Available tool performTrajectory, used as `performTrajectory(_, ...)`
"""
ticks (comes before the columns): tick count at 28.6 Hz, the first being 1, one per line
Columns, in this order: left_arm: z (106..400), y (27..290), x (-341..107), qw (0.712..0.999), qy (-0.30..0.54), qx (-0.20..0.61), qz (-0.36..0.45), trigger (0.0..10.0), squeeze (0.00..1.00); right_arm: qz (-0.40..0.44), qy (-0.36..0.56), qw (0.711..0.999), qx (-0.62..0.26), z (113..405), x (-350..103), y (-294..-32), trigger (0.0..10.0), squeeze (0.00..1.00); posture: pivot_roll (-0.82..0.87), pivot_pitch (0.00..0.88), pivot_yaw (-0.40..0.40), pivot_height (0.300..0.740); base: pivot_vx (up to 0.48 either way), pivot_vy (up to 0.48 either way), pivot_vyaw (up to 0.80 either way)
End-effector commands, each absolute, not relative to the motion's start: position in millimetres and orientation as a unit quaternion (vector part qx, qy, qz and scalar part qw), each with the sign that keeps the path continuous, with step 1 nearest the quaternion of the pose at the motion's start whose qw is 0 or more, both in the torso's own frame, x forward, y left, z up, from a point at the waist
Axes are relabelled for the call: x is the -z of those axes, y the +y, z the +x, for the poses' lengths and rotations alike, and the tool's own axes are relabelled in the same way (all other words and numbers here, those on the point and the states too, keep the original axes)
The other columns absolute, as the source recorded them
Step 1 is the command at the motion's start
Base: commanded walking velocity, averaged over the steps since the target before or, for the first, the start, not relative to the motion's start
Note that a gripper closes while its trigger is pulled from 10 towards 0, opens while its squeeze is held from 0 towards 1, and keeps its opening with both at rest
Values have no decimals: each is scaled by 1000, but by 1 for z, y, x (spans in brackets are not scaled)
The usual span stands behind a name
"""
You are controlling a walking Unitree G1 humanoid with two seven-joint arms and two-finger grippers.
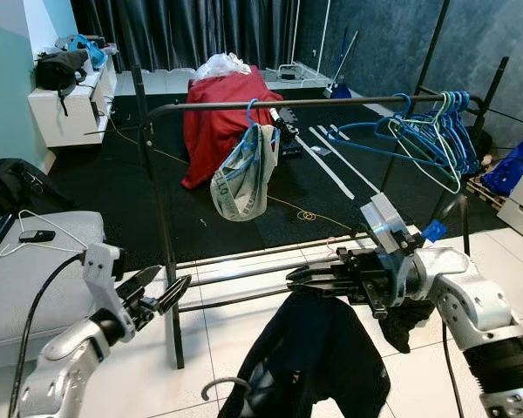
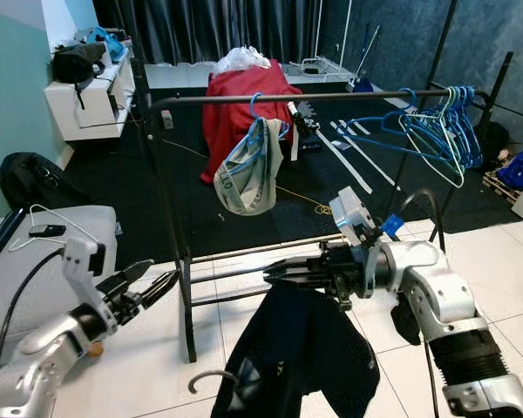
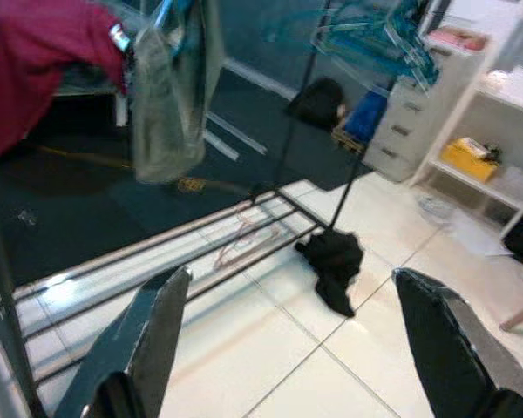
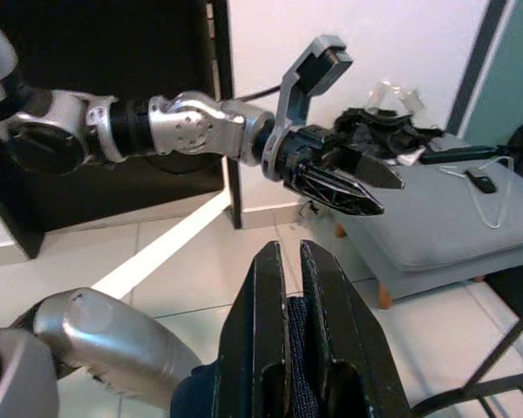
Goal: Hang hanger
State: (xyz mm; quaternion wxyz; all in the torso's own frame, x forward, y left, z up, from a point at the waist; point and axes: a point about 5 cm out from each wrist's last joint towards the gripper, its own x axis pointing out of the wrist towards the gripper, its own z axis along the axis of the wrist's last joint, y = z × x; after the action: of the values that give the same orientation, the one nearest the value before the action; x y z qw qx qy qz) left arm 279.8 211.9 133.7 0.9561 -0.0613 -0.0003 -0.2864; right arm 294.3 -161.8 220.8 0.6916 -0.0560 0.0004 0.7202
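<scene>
Right hand [image 1: 301,280]: clamped narrow on the top of a dark garment [image 1: 309,357], with cloth pinched between the fingers in the right wrist view.
Hanger [image 1: 222,386]: inside that garment; its metal hook pokes out low on the robot's left side, curling near the floor [image 1: 157,370], so the long axis looks tilted, hook end down.
Left hand [image 1: 161,294]: fingers spread wide and holding nothing, just left of the garment and lower than its top.
Rail [image 1: 331,103]: the rack's top bar, ahead of and well above the held garment; a pale shirt [image 1: 241,174] hangs on it towards the left, and a bunch of blue hangers [image 1: 436,131] at the right end.
Key relation: the hook lies below and left of the right hand, nearer the left hand.
Judgement: the hook must come up and turn over the rail's bare stretch.
</scene>
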Motion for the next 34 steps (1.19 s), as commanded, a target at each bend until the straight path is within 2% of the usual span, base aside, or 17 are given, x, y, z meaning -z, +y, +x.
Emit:
performTrajectory(1,270,205,-143,926,21,373,-59,10000,1000,-65,-17,671,-738,295,-237,-159,10000,0,-95,58,-55,740,0,0,0)
performTrajectory(2,270,205,-143,926,21,373,-59,10000,1000,-65,-17,671,-738,295,-237,-159,10000,0,-95,58,-55,740,0,0,0)
performTrajectory(3,266,201,-144,911,39,408,-55,10000,1000,-64,-17,664,-744,296,-240,-158,10000,0,-96,59,-56,740,0,0,0)
performTrajectory(5,266,201,-144,911,39,408,-55,10000,1000,-64,-17,664,-744,296,-240,-158,10000,0,-96,59,-56,740,0,0,0)
performTrajectory(7,259,192,-139,892,54,446,-48,10000,1000,-59,-13,652,-756,292,-248,-157,10000,0,-111,69,-61,740,0,0,0)
performTrajectory(10,259,191,-139,891,50,449,-48,10000,1000,-59,-11,650,-757,291,-250,-158,10000,0,-111,69,-61,740,0,0,0)
performTrajectory(11,259,191,-136,896,44,441,-33,10000,0,-61,-11,651,-757,290,-252,-160,10000,0,-111,69,-59,740,0,0,0)
performTrajectory(13,265,198,-130,916,28,399,-6,10000,0,-64,-13,654,-754,288,-258,-165,10000,0,-110,66,-55,740,0,0,0)
performTrajectory(14,265,198,-130,916,28,399,-6,10000,0,-64,-13,654,-754,288,-258,-165,10000,0,-110,66,-55,740,0,0,0)
performTrajectory(15,271,209,-130,933,9,360,-1,10000,0,-65,-15,656,-752,287,-261,-169,10000,0,-112,60,-45,740,0,0,0)
performTrajectory(22,279,227,-133,954,-15,297,39,10000,0,-63,-16,656,-752,284,-265,-175,10000,0,-120,67,-32,740,0,0,0)
performTrajectory(25,270,226,-132,934,5,344,96,10000,0,-62,-13,661,-748,283,-262,-179,10000,0,-120,69,-28,740,0,0,0)
performTrajectory(27,266,224,-129,924,19,368,106,10000,0,-61,-12,662,-747,283,-261,-180,10000,0,-120,69,-28,740,0,0,0)
performTrajectory(29,255,219,-122,897,52,420,131,10000,0,-59,-13,662,-747,282,-260,-179,10000,0,-116,73,-24,740,0,0,0)
performTrajectory(34,246,216,-114,869,83,461,161,10000,0,-58,-16,661,-748,282,-261,-177,10000,0,-116,73,-24,740,0,0,0)
